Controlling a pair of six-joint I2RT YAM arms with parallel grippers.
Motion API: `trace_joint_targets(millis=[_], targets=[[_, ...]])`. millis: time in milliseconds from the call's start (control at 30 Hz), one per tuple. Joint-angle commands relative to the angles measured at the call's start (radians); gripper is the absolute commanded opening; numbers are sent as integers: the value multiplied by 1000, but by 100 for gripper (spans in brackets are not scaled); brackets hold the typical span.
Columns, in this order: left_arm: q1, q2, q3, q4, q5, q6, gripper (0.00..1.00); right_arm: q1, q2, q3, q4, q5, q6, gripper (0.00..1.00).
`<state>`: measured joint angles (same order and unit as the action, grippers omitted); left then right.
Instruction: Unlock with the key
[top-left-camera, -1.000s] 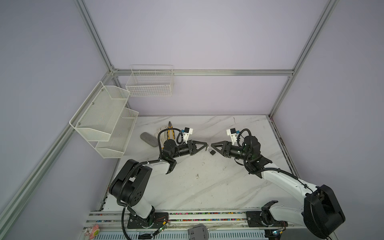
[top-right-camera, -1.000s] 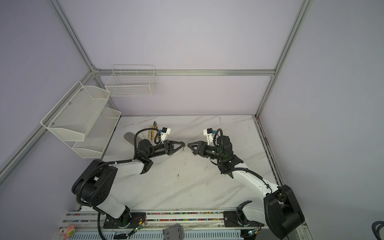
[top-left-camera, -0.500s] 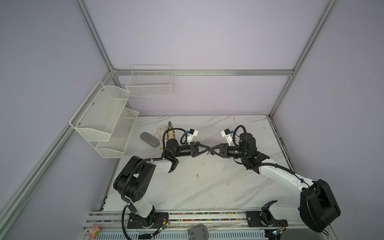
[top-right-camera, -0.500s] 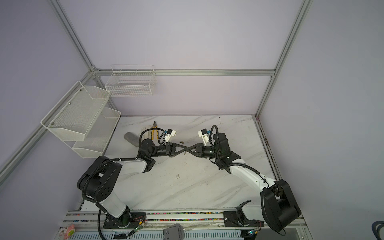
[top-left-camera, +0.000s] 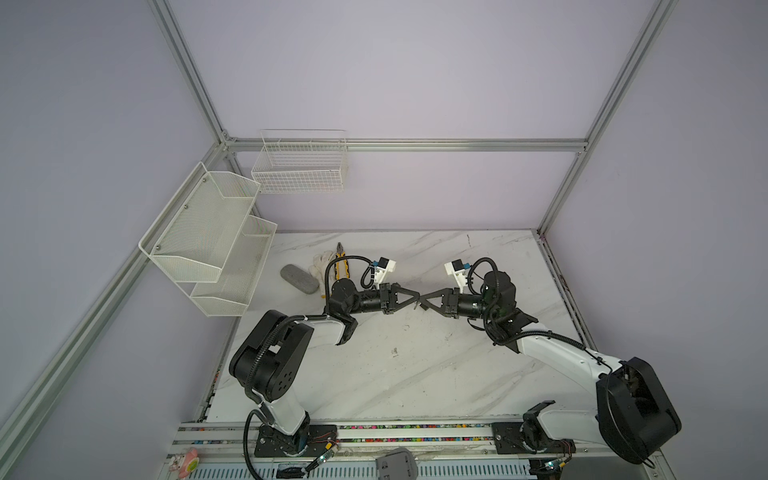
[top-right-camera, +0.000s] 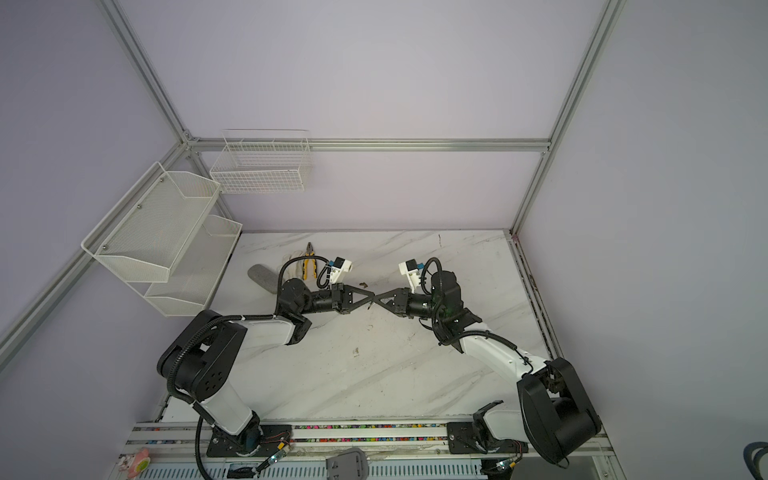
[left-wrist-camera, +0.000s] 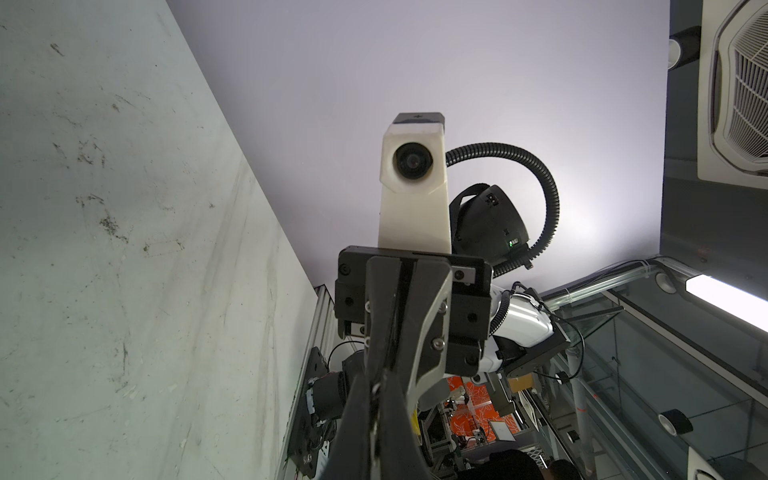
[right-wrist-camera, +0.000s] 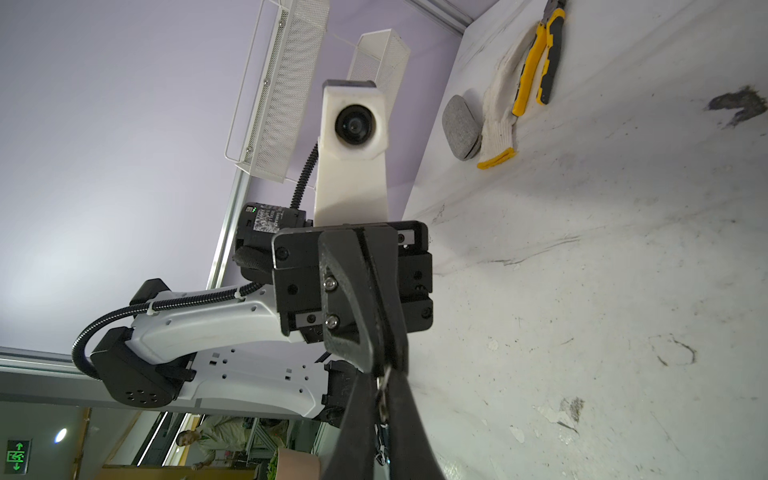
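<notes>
- Left tool (top-left-camera: 414, 296): black two-finger tool, jaws brought fully together. It is held level above the bench and points right across the scene.
- Right tool (top-left-camera: 424, 298): the same make, jaws pinched down to a sliver. It points left and meets the left tool tip to tip over the middle of the bench.
- Small silvery metal key (right-wrist-camera: 383, 384): it sits exactly where the two sets of tips meet, clear of the bench. In the right wrist view it shows only as a thin bright sliver, and both tools appear to nip it. Both seem to bear it now.
- Key, axis: the long axis seems to run crosswise to the common line of the tools, towards the front of the scene. Which end is the head and which the blade is too small to tell.
- Task state, judged: the key is lifted and gripped, in what looks like a hand-over or regrip. A small dark padlock lies on the bench below the tool tips, apart from the key, so insertion and turning are not yet done.
- White marbled bench (top-left-camera: 415, 374): scuffed, with the small dark padlock beneath the tools.
- Small dark scrap (right-wrist-camera: 737, 106): lying on the bench just beyond the tools, on the far side.
- Far left of the bench: yellow-handled pliers (top-left-camera: 341, 266), a white knitted glove (top-left-camera: 321, 262) and a grey oval pouch (top-left-camera: 299, 279), all well apart from the tools.
</notes>
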<state>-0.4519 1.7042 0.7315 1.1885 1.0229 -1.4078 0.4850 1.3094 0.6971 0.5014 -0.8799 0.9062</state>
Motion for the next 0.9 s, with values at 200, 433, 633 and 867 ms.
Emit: trace_joint_targets(millis=[200, 433, 633, 867], targets=[[18, -40, 58, 57, -9, 29, 26, 7, 17, -29, 63, -12, 75, 0], [90, -98, 38, -79, -16, 106, 41, -8, 8, -37, 81, 7, 100, 0], [-3, -454, 125, -1093, -555, 1033, 44, -88, -39, -28, 63, 71, 290, 0], [-256, -513, 118, -1239, -965, 1513, 42, -112, -21, 174, -406, 148, 220, 0]])
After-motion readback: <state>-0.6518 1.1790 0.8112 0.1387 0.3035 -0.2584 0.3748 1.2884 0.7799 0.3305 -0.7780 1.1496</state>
